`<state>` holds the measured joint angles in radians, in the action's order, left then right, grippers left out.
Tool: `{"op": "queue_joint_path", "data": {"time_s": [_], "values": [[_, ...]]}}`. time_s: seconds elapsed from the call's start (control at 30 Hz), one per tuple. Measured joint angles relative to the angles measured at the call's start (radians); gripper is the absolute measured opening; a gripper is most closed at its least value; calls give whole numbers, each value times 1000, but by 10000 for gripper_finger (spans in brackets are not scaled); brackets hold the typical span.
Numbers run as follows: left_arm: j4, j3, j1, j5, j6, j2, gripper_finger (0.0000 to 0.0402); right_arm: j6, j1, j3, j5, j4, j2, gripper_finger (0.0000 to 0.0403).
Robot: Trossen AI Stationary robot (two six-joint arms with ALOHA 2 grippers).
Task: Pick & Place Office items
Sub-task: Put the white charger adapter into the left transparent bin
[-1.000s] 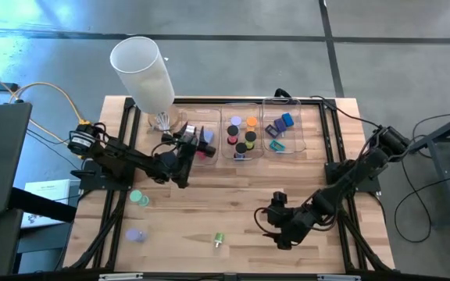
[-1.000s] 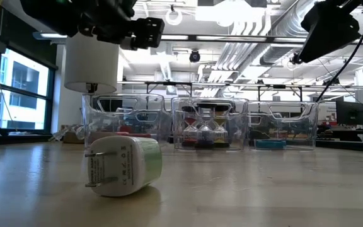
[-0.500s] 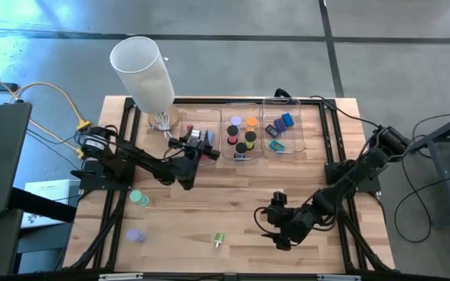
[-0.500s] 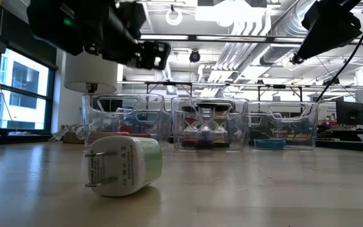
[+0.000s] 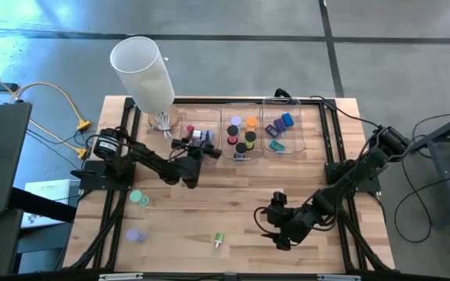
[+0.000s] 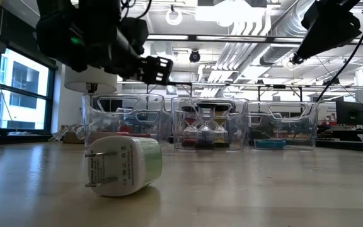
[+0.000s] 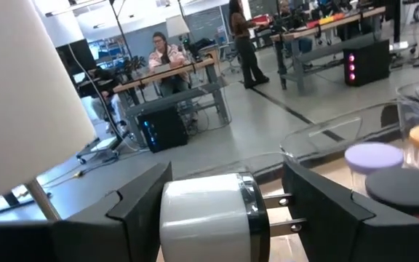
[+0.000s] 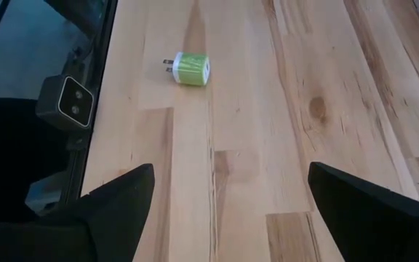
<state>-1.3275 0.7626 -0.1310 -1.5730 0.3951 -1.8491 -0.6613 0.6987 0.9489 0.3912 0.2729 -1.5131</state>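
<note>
My left gripper [image 5: 200, 145] hangs over the left clear tray [image 5: 180, 119], shut on a white wall charger [image 7: 209, 218]; in the low view it is high above the table [image 6: 151, 67]. My right gripper [image 5: 276, 225] waits open above the near right of the table. A green wall charger [image 5: 218, 240] lies on its side near the table's near edge, large in the low view [image 6: 125, 165] and ahead of the right gripper [image 8: 190, 68]. A teal cap [image 5: 138, 198] and a lavender cap [image 5: 135, 234] rest on the left of the table. My left gripper holds the white wall charger lengthwise between its two fingers. One finger [image 7: 140, 200] is on the flat back end. The other finger [image 7: 318, 204] stands at the end with the metal prongs [image 7: 276, 212]. The charger is lifted clear, above the left tray.
The middle tray [image 5: 241, 123] holds black discs and coloured caps, and the right tray [image 5: 286, 140] holds blue and teal pieces. A tall white cylinder [image 5: 143, 70] stands at the far left corner. Bare wood lies between the trays and the near edge.
My left gripper has moved toward the table's right, out over the left tray, and has come down somewhat, keeping the white charger in its hold. My right arm has kept still.
</note>
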Motion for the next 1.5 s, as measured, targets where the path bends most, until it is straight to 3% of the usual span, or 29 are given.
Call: {"op": "queue_joint_path", "data": {"time_s": [0.1,0.47,1.0,1.23,1.5], "values": [[-102,0,-1,0,97,1,241,7,0,0,3,0,0,352],[-66,1,-17,61,154,109,241,11,-1,0,34,4,0,352],[213,1,143,236,203,142,241,11,-51,0,31,1,0,352],[245,1,172,241,203,142,241,30,-119,0,-33,2,0,352],[490,1,247,344,126,143,241,37,-182,0,-58,3,0,352]]}}
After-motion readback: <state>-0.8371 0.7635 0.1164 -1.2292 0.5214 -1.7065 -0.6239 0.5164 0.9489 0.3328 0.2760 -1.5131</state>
